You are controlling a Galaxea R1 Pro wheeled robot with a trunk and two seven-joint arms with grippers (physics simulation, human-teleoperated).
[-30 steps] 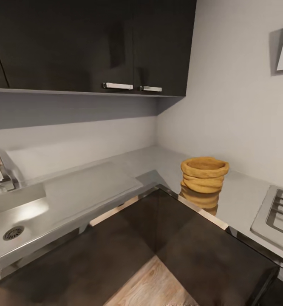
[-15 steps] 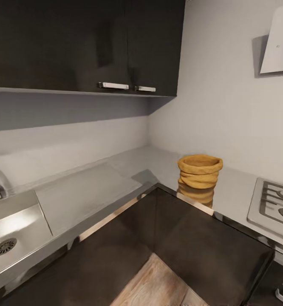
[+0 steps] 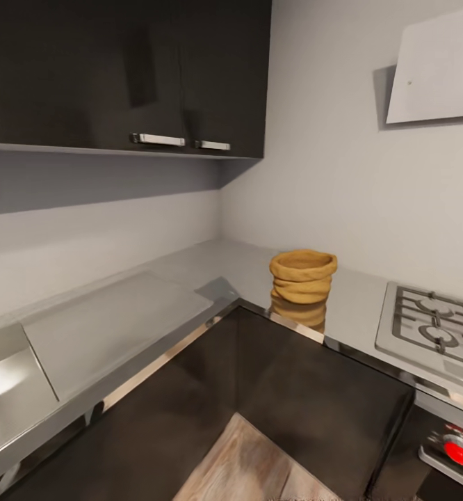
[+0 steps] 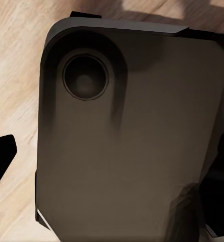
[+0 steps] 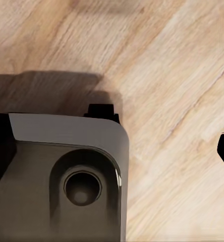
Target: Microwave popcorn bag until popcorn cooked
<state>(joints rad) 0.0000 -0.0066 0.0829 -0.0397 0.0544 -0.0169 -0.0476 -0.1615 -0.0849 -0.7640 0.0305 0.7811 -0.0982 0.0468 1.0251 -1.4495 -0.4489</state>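
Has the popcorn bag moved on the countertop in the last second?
No. The popcorn bag stands at the same spot beside the countertop's inner corner; the camera has turned, shifting everything leftward.

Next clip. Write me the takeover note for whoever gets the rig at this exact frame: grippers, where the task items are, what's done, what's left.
Grippers: both wrist cameras look down at the wood floor and the robot's dark base; open or shut can't be told, and nothing is seen held.
Popcorn bag: upright on the countertop in the corner, beside the stove, untouched.
Done: nothing handled yet.
Left: reach the bag, grasp it, find the microwave, load it, heat.
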